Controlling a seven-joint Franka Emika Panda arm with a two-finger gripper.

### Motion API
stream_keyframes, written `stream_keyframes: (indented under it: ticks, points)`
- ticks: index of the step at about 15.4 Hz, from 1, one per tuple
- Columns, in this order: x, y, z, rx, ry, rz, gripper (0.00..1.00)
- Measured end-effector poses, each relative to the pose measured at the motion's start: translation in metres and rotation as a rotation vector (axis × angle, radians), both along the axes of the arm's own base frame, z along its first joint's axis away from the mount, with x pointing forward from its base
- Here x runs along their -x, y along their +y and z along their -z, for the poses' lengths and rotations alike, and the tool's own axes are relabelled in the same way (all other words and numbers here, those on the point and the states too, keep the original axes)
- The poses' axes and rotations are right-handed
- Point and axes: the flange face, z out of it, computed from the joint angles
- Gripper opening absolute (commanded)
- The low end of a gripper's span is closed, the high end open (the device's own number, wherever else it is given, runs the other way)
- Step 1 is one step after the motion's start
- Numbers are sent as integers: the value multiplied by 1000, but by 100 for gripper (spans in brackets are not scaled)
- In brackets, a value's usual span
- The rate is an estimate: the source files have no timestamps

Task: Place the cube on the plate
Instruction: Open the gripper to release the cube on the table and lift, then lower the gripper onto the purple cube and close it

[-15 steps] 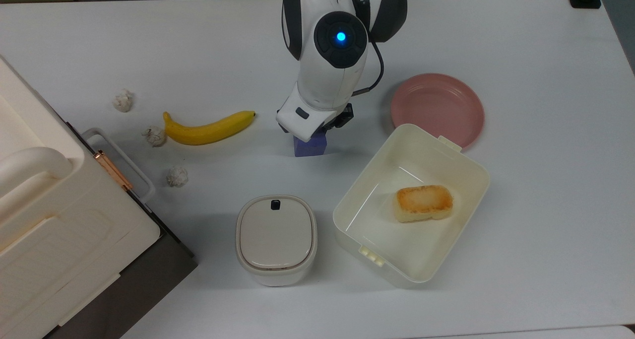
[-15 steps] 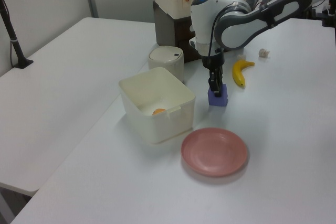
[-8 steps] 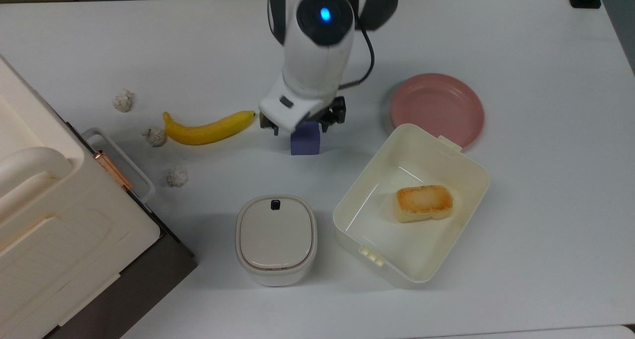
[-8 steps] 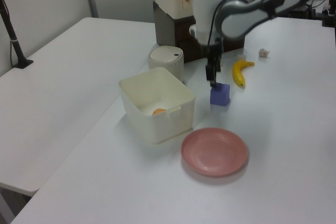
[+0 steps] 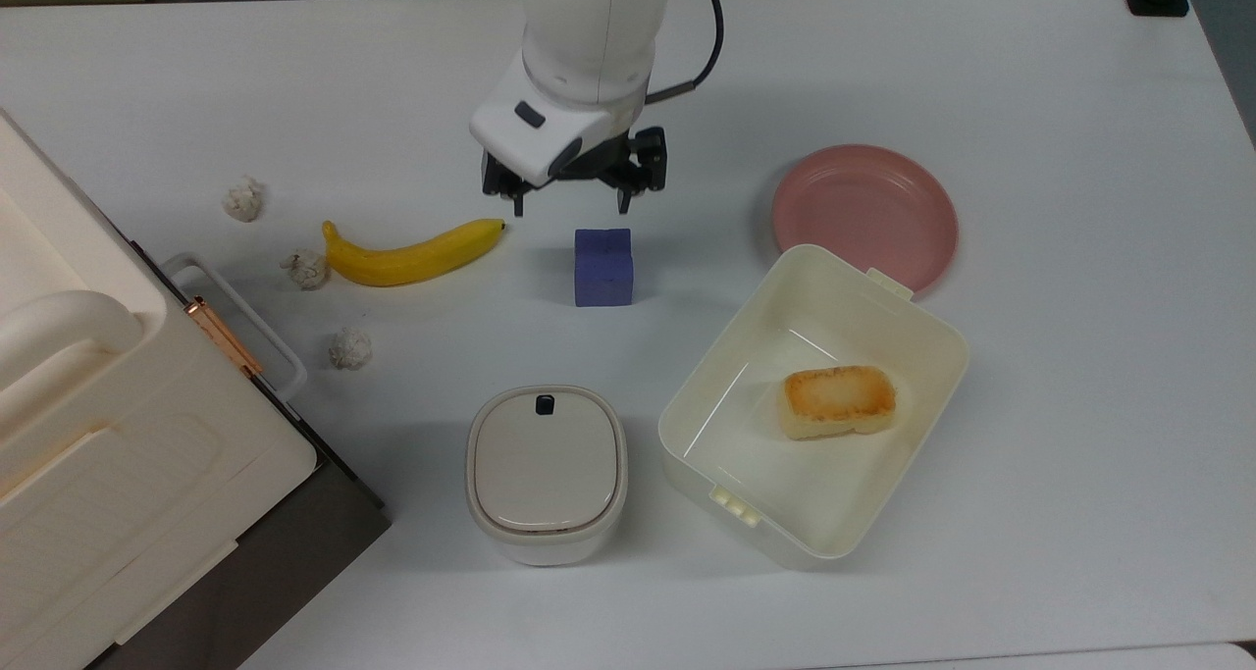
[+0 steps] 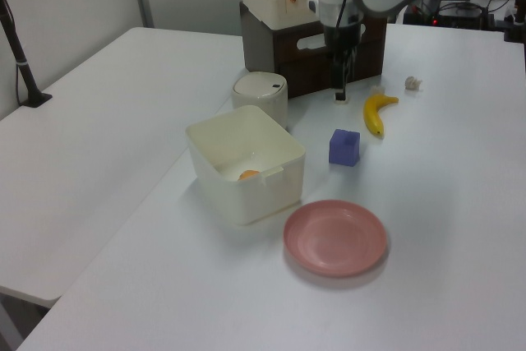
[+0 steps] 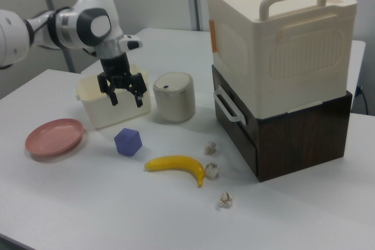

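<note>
The gripper hangs open and empty above the cube, mid-table; the grasp is not yet made, so next lower, close, carry to the plate

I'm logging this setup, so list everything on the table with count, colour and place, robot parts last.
cube: 1, blue-purple, table centre, free of the tool
plate: 1, pink, the top view's right, behind the box
box: 1, cream, open, beside the plate
bread: 1, yellow-orange, inside the box
banana: 1, yellow, the top view's left of the cube
bin: 1, cream, lidded, next to the box
paper balls: 3, white, near the banana
crate: 1, cream, on a dark cabinet
table: 1, white
tool: 1, black, open, raised behind the cube
</note>
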Motion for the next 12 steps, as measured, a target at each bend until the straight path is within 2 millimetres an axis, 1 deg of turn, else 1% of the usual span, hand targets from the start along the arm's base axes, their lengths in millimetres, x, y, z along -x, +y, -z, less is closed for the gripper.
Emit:
stream_keyframes:
  ticks: [1, 4, 5, 6, 7, 8, 10, 12]
  points:
    - [6, -1, -15, 1, 5, 3, 100]
    - [38, -3, -78, -9, 6, 15, 100]
    - [48, -4, -94, -12, 4, 17, 100]
    - [55, -4, -104, -13, -2, 17, 100]
    - [58, -4, -107, -14, -4, 16, 100]
    - [58, -4, -103, -13, 4, 16, 100]
    - [53, -3, -84, -12, 18, 14, 100]
    - [43, -2, -58, -12, 21, 7, 100]
